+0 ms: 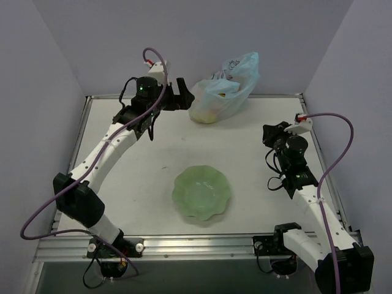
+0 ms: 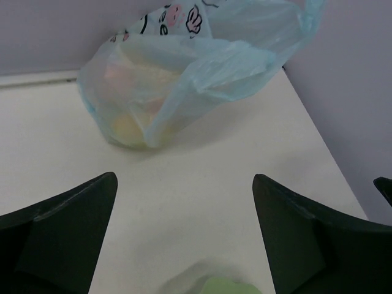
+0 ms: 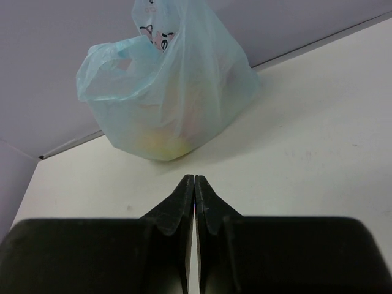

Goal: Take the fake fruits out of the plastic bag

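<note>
The light-blue plastic bag (image 1: 223, 89) with a pink-and-black print stands at the back of the table, handles up. The fake fruits (image 2: 125, 125) show only as yellow and pink shapes through its film, also in the right wrist view (image 3: 162, 141). My left gripper (image 1: 183, 96) is open and empty just left of the bag; in its wrist view (image 2: 184, 184) the bag (image 2: 184, 73) lies ahead between the spread fingers. My right gripper (image 1: 271, 131) is shut and empty, well to the right of the bag; its closed tips (image 3: 195, 182) point at the bag (image 3: 168, 92).
A pale green scalloped bowl (image 1: 202, 193) sits at the middle front of the white table (image 1: 257, 177); its rim shows at the bottom of the left wrist view (image 2: 226, 286). Lavender walls close in the back and sides. A metal rail runs along the near edge.
</note>
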`<state>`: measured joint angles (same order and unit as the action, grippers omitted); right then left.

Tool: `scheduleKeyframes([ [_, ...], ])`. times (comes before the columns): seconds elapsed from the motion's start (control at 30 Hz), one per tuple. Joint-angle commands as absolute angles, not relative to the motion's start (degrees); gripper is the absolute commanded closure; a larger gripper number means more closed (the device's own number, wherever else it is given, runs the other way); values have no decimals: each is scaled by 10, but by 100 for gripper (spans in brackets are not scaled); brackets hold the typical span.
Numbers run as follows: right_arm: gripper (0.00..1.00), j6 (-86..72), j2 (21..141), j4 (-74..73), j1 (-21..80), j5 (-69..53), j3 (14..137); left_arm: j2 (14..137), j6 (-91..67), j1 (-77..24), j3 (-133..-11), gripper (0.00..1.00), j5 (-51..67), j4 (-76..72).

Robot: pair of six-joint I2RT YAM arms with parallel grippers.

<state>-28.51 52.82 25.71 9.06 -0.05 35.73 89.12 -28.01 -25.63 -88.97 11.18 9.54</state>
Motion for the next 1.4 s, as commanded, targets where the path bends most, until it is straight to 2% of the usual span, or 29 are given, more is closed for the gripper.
scheduleKeyframes([
  [0.0,100,-284,528,271,92,19,359,945,-158,-279,-997,11,109,94],
  [0.33,100,-290,556,282,94,-22,361,1167,-44,-312,-1255,3,176,146],
  [0.43,100,-294,562,293,95,-41,359,1252,-36,-316,-1380,3,161,189],
  [0.47,100,-295,565,296,96,-46,359,1303,-27,-318,-1467,3,155,209],
  [0.57,100,-294,573,302,98,-54,358,1388,-23,-319,-1579,3,162,262],
  [0.67,100,-289,580,301,101,-47,359,1399,-26,-319,-1587,5,173,242],
  [0.7,100,-288,582,302,101,-46,359,1394,-28,-319,-1548,8,171,215],
  [0.73,100,-289,587,305,102,-46,359,1388,-29,-319,-1529,24,165,201],
  [0.83,100,-291,602,312,102,-47,357,1374,-33,-318,-1495,53,139,169],
  [0.87,100,-292,606,314,102,-47,357,1365,-46,-317,-1490,72,134,163],
  [0.97,98,-290,625,320,103,-43,358,1326,-76,-319,-1430,93,127,120],
  [1.0,94,-288,629,320,104,-38,359,1309,-83,-321,-1405,97,118,108],
  [1.03,90,-286,639,321,104,-33,359,1290,-90,-323,-1371,98,113,65],
  [1.07,85,-285,644,322,105,-27,360,1244,-105,-323,-1289,98,109,36],
  [1.1,72,-284,656,322,105,-22,361,1218,-113,-323,-1246,98,100,-28],
  [1.17,57,-284,671,323,111,-20,369,1150,-135,-323,-1129,98,86,-78],
  [1.2,44,-286,687,323,112,-19,373,1127,-142,-322,-1092,98,77,-123],
  [1.37,19,-304,743,338,133,-62,429,1001,-216,-321,-868,98,47,-213],
])
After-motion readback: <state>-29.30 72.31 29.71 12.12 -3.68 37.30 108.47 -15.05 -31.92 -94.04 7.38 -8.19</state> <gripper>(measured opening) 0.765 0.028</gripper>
